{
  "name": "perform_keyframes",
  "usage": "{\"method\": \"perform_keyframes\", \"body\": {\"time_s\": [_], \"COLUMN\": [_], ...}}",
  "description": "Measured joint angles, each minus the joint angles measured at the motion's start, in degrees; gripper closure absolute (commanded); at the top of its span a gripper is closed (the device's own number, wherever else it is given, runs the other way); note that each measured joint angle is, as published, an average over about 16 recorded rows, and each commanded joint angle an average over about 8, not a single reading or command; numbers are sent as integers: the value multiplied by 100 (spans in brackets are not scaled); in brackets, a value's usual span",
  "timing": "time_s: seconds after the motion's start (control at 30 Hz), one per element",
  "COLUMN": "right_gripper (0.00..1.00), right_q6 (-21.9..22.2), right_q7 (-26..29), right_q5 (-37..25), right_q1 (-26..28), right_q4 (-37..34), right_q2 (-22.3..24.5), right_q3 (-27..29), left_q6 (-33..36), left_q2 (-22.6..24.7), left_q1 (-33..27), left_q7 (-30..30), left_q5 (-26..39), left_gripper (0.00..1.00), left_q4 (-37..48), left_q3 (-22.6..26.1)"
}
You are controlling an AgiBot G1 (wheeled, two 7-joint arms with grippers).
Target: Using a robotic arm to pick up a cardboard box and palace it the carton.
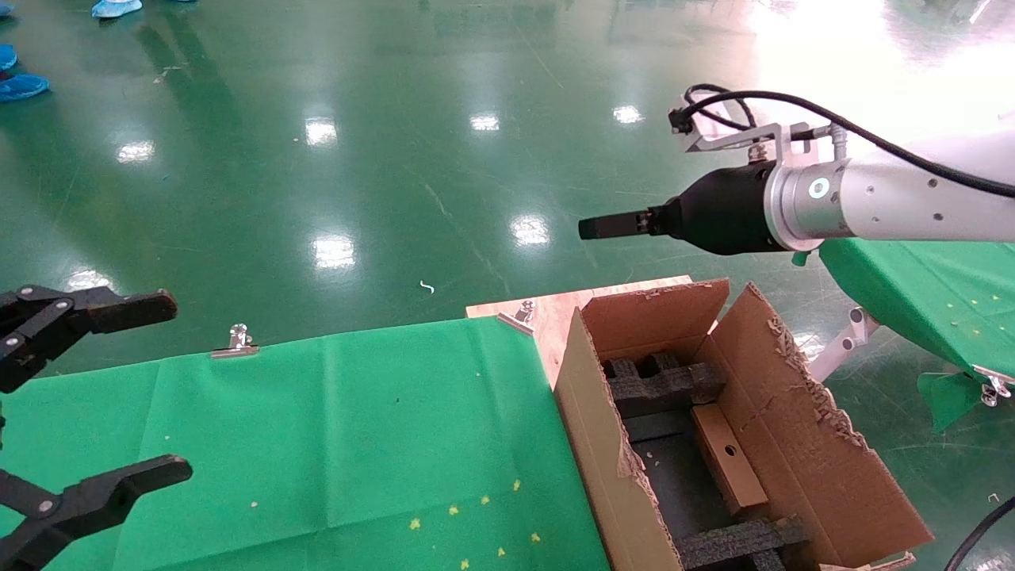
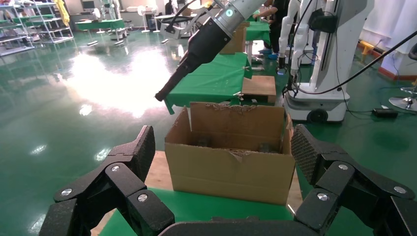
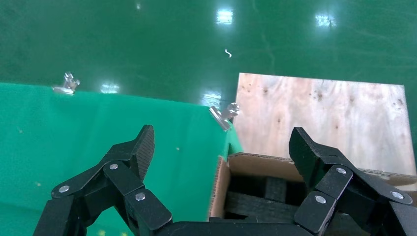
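My right gripper (image 3: 221, 147) hung wide and empty beyond the carton's far side; the box (image 1: 725, 458) lay inside, placing seemingly done, retreat next

Carton (image 1: 801, 444) sits at the table's (image 1: 317, 428) right edge, on the wood board (image 1: 547, 313). Small box (image 1: 725, 460) lies inside it, w/ foam blocks (image 1: 662, 385) behind and in front. Two clips (image 1: 235, 342) on table's far edge.
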Motion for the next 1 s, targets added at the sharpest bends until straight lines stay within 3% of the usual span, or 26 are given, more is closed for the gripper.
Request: {"method": "perform_keyframes", "body": {"time_s": [0.23, 1.0], "right_gripper": [0, 0], "right_q6": [-380, -2181], "right_q7": [-755, -4303], "right_q5": [337, 2053], "right_q1": [-535, -2942], "right_q4": [-41, -227], "right_q2": [-32, -157], "right_q3": [718, 4054], "left_q6": [0, 0], "left_q2": [0, 0], "left_q1": [0, 0], "left_q7": [0, 0], "left_q5": [0, 0], "left_gripper": [0, 0], "left_q4": [0, 0], "left_q3": [0, 0]}}
